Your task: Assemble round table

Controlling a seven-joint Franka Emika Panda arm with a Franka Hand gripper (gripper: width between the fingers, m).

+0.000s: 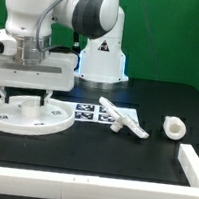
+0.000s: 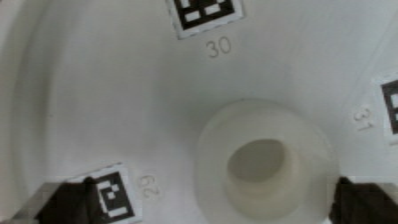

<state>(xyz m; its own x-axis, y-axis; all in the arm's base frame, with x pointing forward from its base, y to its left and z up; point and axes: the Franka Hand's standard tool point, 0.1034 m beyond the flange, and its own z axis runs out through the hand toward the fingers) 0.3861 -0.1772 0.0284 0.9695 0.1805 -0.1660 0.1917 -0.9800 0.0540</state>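
We judge the assembly barely begun: all 3 parts of the round table lie separate on the black worktop (image 1: 131,157), so seating the leg in the disc and fitting the base piece are both left to do. The round disc (image 1: 50,123) lies flat at the exterior view's left, its central socket (image 2: 260,160) facing up. The claw (image 1: 27,96) hovers right above it, spread wide and pinching nothing; in the wrist view only the disc's surface shows between the 2 fingertips. The flat base piece (image 1: 124,121) rests at the edge of the marker board (image 1: 94,112), its long axis running diagonally from the far side down toward the exterior view's right. The short leg (image 1: 172,128) lies on its side well apart at the exterior view's right; we cannot tell which way its end points.
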